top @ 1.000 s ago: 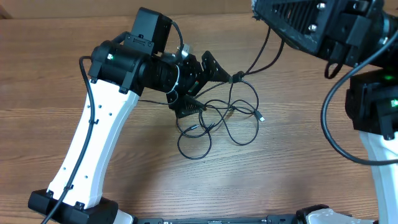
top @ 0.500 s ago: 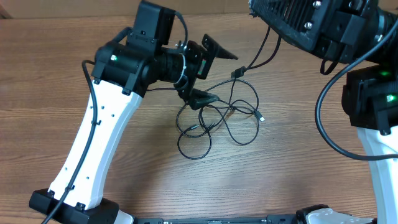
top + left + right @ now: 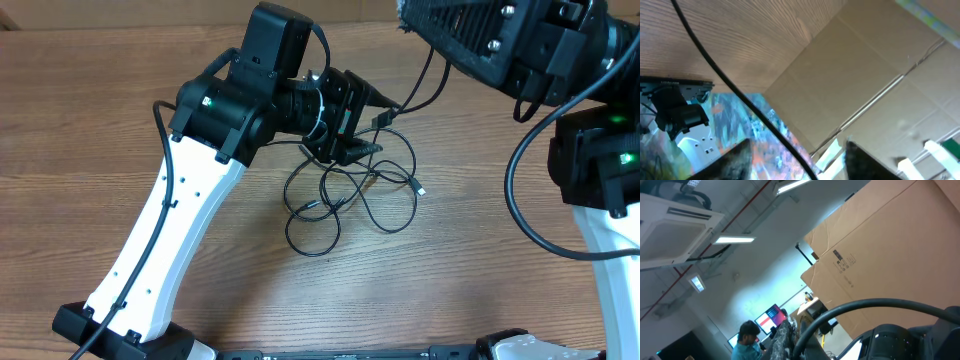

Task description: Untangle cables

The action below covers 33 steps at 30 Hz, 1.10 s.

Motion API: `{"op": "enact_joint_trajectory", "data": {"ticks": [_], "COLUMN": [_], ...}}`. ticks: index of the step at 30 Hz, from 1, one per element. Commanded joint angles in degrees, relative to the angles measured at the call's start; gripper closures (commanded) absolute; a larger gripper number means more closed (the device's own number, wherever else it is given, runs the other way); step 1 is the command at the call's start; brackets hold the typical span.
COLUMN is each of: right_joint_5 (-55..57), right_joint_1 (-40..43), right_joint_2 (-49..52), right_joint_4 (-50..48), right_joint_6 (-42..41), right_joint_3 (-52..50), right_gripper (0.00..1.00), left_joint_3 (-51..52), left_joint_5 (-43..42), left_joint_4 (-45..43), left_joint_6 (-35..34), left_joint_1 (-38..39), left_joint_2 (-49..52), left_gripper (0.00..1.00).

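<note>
The cables point(image 3: 350, 190) are thin black cords lying in loose tangled loops at the table's middle, with a silver-tipped plug point(image 3: 421, 190) at the right. My left gripper point(image 3: 358, 120) is open, turned on its side just above the tangle's upper edge. In the left wrist view one black cable point(image 3: 740, 95) runs between its spread fingers point(image 3: 797, 150). One cord point(image 3: 425, 75) rises from the tangle toward my raised right arm. In the right wrist view the right gripper point(image 3: 812, 340) points out into the room with its fingers together; where it holds the cord is hidden.
The wood-grain table point(image 3: 480, 280) stretches on all sides of the tangle. My right arm's body point(image 3: 500, 40) hangs high over the back right corner. Its thick black cable point(image 3: 520, 200) loops down at the right. Cardboard sheets point(image 3: 855, 65) stand behind the table.
My left arm has swung right and its wrist has rolled, bringing the open fingers closer over the tangle's top. The loops and the right arm have barely moved.
</note>
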State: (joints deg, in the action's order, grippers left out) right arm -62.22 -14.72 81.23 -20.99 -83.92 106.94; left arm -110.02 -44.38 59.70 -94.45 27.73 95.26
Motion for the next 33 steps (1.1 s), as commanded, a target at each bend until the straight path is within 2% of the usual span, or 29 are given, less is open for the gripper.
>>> {"op": "enact_joint_trajectory", "data": {"ticks": [1,5,9,10,16,22,24,29,31,33], "right_joint_5": [-0.85,-0.9,-0.92,-0.92,-4.76,-15.19,-18.75,-27.69,-27.69,-27.69], "right_joint_1": [-0.33,-0.33,-0.33,-0.31,2.16,13.25,17.97,27.26,30.08,31.95], "right_joint_2": [-0.37,-0.37,-0.37,-0.37,-0.37,-0.33,-0.2,0.94,1.2,1.51], "right_joint_4": [-0.35,-0.35,-0.33,-0.33,0.15,0.35,0.37,1.29,2.05,2.34], "right_joint_6": [0.48,0.48,0.46,0.46,0.46,0.48,0.46,0.48,0.48,0.5], "right_joint_3": [0.98,0.98,0.98,0.98,0.98,0.94,0.7,0.68,-0.35,-1.6], "right_gripper": [0.96,0.96,0.96,0.96,0.96,0.92,0.84,0.76,0.55,0.39], "left_joint_3": [-0.72,-0.72,-0.72,-0.72,-0.72,-3.21,-6.56,-16.72,-19.76,-22.12], "left_joint_5": [1.36,1.36,1.38,1.55,5.25,3.74,5.73,14.53,17.62,20.15], "left_joint_4": [-0.2,-0.2,-0.17,-0.17,-0.66,-8.74,-8.98,-7.63,-7.5,-7.76], "left_joint_6": [-0.72,-0.72,-0.68,-0.37,2.08,9.94,12.96,23.78,26.82,27.93], "left_joint_1": [0.07,0.07,0.04,0.04,-0.17,-1.09,-1.07,-1.07,-1.07,-1.14], "left_joint_2": [0.31,0.33,0.33,0.33,0.31,0.22,0.22,0.22,0.22,0.22], "left_gripper": [0.57,0.78,0.87,0.93,0.96,0.96,0.96,0.96,0.96,0.96]}}
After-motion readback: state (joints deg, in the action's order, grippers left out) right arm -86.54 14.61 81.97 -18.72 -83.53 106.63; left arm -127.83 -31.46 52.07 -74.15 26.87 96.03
